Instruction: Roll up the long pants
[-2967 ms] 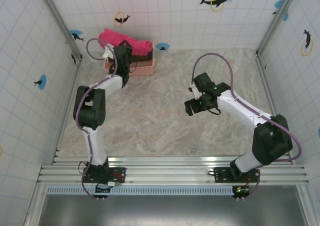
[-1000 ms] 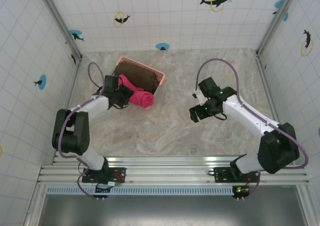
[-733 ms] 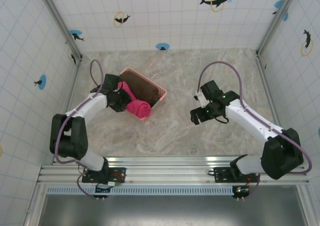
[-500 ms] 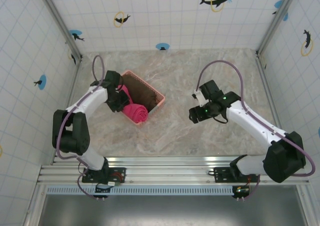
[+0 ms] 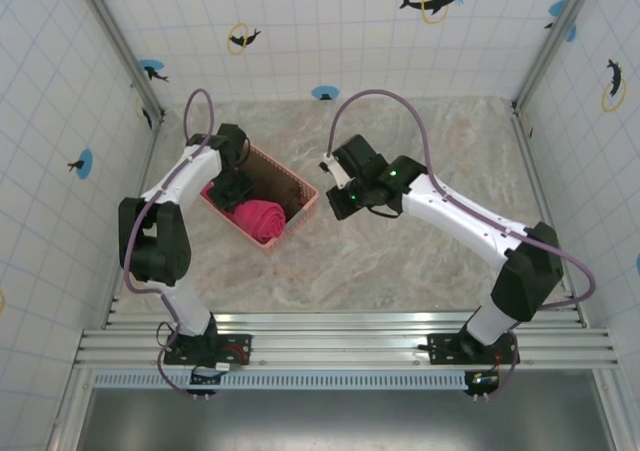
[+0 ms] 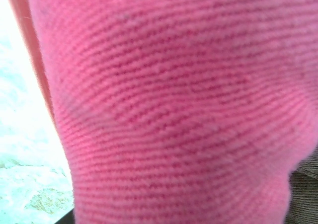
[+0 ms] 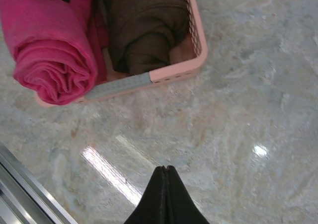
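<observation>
Swung over beside basket (image 7: 174,73), right claw (image 7: 165,170) is pinched together, empty; left claw (image 5: 233,184) at rolled long pants (image 7: 49,35), grip unclear.

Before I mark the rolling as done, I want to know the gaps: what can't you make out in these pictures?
Top view: the left gripper has its fingers under its own wrist, so open or shut is unclear.
Left wrist view: the long pants sit too close to the lens, knit texture but no outline.
Right wrist view: the brown cloth and the basket are cut off by the top edge.
</observation>
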Robot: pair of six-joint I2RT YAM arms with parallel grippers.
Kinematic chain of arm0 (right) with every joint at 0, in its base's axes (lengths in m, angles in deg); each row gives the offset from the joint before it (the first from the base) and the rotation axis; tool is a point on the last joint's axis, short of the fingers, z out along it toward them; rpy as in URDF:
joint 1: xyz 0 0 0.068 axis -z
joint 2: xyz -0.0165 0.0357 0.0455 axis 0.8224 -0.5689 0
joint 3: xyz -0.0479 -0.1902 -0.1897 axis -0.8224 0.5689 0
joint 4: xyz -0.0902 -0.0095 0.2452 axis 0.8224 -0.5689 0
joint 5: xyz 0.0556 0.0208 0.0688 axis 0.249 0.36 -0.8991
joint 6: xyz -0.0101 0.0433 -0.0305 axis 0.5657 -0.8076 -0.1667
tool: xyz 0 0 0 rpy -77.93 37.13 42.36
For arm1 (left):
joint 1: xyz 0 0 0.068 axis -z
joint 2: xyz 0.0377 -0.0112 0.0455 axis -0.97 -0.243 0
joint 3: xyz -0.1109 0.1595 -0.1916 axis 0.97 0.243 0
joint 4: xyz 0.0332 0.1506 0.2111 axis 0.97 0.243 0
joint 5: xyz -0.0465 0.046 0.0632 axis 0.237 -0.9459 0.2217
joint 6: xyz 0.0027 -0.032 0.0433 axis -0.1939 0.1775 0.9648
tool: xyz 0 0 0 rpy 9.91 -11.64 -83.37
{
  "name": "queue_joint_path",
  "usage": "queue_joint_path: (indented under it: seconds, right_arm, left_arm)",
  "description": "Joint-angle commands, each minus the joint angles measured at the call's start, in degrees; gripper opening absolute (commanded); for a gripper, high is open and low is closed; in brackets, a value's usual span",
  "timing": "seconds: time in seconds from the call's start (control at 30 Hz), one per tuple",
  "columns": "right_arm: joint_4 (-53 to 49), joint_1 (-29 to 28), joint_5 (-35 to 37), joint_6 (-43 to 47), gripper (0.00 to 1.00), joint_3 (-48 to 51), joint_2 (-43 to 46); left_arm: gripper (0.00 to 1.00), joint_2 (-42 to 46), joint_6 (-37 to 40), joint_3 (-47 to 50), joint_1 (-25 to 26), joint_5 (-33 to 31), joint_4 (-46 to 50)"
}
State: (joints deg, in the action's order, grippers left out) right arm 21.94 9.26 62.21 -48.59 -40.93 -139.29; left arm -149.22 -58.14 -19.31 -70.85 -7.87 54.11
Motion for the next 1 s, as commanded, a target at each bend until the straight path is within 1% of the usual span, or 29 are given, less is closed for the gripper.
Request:
queue_joint_path:
  seconds: [0.0, 0.1, 0.2, 0.27, 0.33, 0.5, 0.63, 0.77, 0.97]
  right_arm:
    - [-0.4, -1.8, 0.4, -0.8, 0.0, -4.7, -3.1]
    - [-0.4, -4.0, 0.1, -0.8, 0.0, -8.3, -6.1]
    - [-0.6, -6.0, -0.6, -1.0, 0.0, -12.7, -9.5]
    - [-1.4, -7.3, -0.7, -1.0, 0.0, -16.3, -12.3]
    - [-2.3, -8.6, -0.6, -1.0, 0.0, -20.4, -15.3]
    - [-3.0, -10.5, -1.8, -2.3, 0.0, -29.0, -22.5]
    - [-2.7, -10.9, -3.7, -3.7, 0.0, -33.9, -28.3]
    - [-0.8, -10.9, -5.5, -4.9, 0.0, -35.6, -32.7]
    - [1.8, -11.1, -7.2, -6.3, 0.0, -37.3, -37.8]
  left_arm:
    - [0.0, 0.6, -2.0, -2.8, -1.1, -5.3, 3.1]
    - [0.0, 1.6, -2.5, -1.3, -2.0, -6.7, 1.4]
    - [0.0, 1.9, -4.2, 2.4, -3.1, -6.6, -3.5]
    - [0.0, 1.8, -6.0, 6.9, -3.4, -7.5, -6.3]
    - [0.0, 1.1, -6.7, 9.6, -3.4, -7.6, -9.8]
    - [0.0, -1.3, -7.6, 13.0, -3.5, -6.2, -13.6]
    - [0.0, -3.5, -8.8, 13.9, -3.5, -3.4, -15.1]
    - [0.0, -5.8, -9.2, 12.6, -3.5, -0.6, -14.9]
    - [0.0, -6.8, -9.2, 10.9, -3.5, 0.1, -13.2]
